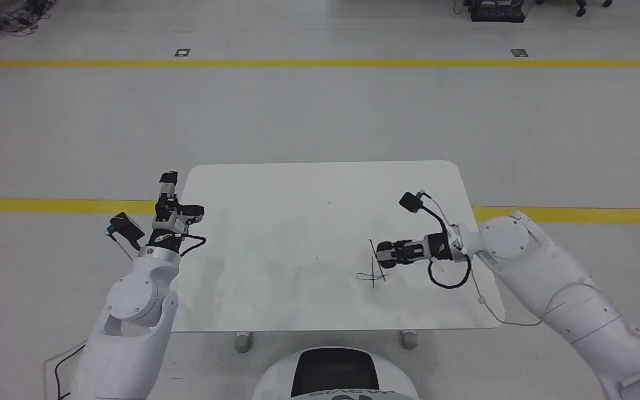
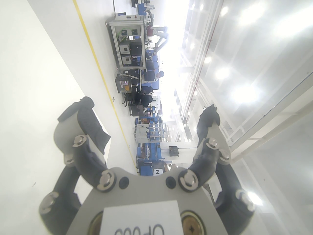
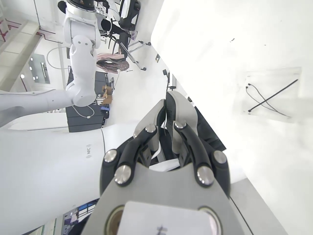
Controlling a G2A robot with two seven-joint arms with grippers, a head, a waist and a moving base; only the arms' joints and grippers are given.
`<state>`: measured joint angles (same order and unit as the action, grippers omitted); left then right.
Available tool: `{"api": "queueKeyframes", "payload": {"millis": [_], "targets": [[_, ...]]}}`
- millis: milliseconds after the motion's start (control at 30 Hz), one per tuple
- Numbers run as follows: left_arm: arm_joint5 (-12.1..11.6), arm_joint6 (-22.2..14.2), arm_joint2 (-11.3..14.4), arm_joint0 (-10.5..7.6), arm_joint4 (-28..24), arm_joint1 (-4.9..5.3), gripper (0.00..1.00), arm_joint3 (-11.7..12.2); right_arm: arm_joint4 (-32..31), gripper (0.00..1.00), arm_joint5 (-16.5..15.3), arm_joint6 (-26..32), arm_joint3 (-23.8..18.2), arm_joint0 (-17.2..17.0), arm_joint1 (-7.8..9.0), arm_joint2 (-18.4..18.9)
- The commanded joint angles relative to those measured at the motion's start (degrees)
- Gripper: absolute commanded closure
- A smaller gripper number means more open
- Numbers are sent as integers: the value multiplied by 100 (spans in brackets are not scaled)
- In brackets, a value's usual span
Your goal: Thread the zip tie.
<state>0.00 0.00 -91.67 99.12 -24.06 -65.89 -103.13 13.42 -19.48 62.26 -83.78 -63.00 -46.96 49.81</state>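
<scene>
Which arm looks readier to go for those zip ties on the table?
The right arm: the right tool sits just beside the crossed zip ties, though shut. The left tool is open but at the far edge of the table, pointing away from them.

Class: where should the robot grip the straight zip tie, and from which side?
Likely the straight zip tie near its tapered end, clear of the curved tie crossing it, from above: it lies flat on the table, so only its edges offer a pinch.
</scene>
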Motion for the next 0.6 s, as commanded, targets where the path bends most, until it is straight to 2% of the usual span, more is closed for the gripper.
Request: {"api": "queueKeyframes", "payload": {"millis": [0, 500, 567], "targets": [[0, 0, 0, 0, 0, 0, 0, 0, -3, 100, 0, -7, -1, 7, 0, -8], [0, 0, 0, 0, 0, 0, 0, 0, -3, 100, 0, -7, -1, 7, 0, -8], [0, 0, 0, 0, 0, 0, 0, 0, 50, 100, 2, -229, -18, -72, -14, 4]]}}
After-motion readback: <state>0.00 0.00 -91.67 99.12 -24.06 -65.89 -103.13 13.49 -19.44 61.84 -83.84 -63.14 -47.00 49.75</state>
